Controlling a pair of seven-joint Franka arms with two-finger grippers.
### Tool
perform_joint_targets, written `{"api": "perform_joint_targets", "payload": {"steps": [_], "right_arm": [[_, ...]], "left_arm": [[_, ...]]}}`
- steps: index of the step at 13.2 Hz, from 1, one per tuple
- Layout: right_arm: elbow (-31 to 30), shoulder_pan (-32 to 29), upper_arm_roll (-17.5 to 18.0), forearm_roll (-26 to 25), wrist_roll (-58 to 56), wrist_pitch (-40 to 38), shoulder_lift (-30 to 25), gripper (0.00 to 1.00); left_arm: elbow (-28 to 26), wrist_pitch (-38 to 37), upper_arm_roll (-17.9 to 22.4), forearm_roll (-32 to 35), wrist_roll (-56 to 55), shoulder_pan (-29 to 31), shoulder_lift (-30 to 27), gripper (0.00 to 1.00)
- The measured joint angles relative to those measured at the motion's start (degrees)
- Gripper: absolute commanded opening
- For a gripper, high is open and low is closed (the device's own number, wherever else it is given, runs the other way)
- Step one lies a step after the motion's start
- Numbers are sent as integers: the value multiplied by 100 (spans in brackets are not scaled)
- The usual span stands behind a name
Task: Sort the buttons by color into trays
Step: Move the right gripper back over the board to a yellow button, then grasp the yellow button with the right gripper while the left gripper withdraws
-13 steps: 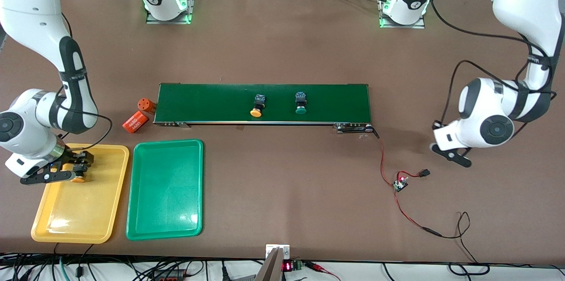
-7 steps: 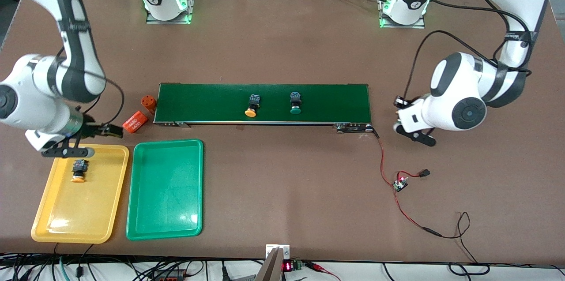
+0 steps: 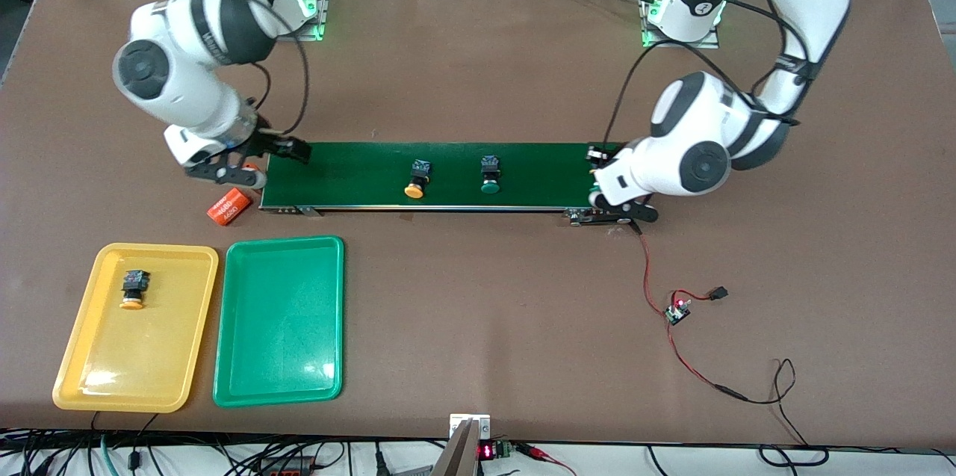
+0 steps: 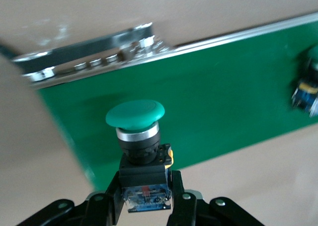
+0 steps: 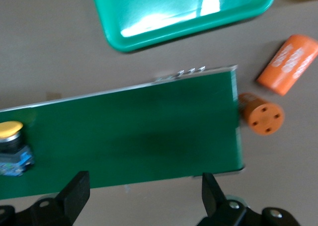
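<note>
My left gripper [image 4: 145,191] is shut on the black-blue body of a green-capped button [image 4: 135,114]. It hangs over the dark-green belt's end toward the left arm's end of the table [image 3: 620,196], and the arm mostly hides the button in the front view. On the belt lie a yellow-capped button [image 3: 414,181] and a green-capped button [image 3: 490,175]. Another yellow-capped button [image 3: 134,289] lies in the yellow tray [image 3: 89,379]. The green tray [image 3: 276,326] beside it holds nothing. My right gripper [image 3: 261,162] is open and holds nothing, over the belt's end toward the right arm's end [image 5: 144,191].
The conveyor belt [image 3: 343,173] runs across the table's middle. Two orange cylinders [image 3: 228,207] [image 5: 261,116] lie just off its end toward the right arm. A red and black wire with a small board [image 3: 678,309] trails from the belt's end toward the left arm.
The right gripper let go of a yellow-capped button in the yellow tray, then rose and swung to the belt's end. The left gripper moved to the belt's other end. Both belt buttons drifted toward the right arm.
</note>
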Motion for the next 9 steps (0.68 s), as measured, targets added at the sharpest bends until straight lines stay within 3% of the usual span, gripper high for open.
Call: {"api": "perform_joint_targets", "payload": {"steps": [1,2,6,9], "right_arm": [[-57,0,193,0,195,101,1,100],[-134,-1,346,0,366,230,10,100],[-326,2,926,-197,524,777,164,100],[-338,69,1057,-254,524,1311,379,100]], "left_arm": [[-148,408,-76,0,-164,-48,48,50],[-248,629,-111,0,-261,-80,101,96],[-296,680,-114,0,-300,-58,138,100],[-85,499,-109,0,-300,12,48,100]]}}
